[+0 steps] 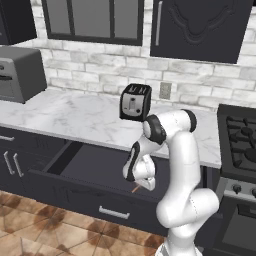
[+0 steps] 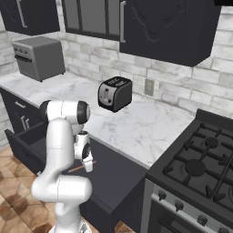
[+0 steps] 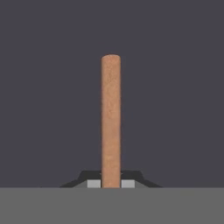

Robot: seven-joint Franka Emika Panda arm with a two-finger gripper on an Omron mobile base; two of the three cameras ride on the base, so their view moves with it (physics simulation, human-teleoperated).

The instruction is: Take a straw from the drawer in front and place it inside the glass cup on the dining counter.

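The dark drawer (image 1: 85, 167) stands pulled open below the marble worktop, its silver bar handle (image 1: 114, 213) facing the floor tiles. My gripper (image 1: 142, 186) reaches down into it and is shut on the straw (image 1: 135, 189), a thin orange-brown stick. In the right base view the straw (image 2: 76, 169) pokes out leftward from the gripper (image 2: 88, 164) over the drawer floor (image 2: 116, 177). In the hand view the straw (image 3: 111, 113) runs straight up from between the fingertips (image 3: 93, 184), against the dark drawer bottom (image 3: 48, 87). The glass cup and the dining counter are out of view.
A black toaster (image 1: 135, 102) (image 2: 115, 93) stands on the marble worktop (image 1: 75, 117) behind the drawer. A gas stove (image 1: 242, 137) (image 2: 200, 168) sits to the right, a grey oven box (image 1: 17, 72) (image 2: 38, 57) at far left. Dark wall cabinets (image 1: 200, 25) hang above.
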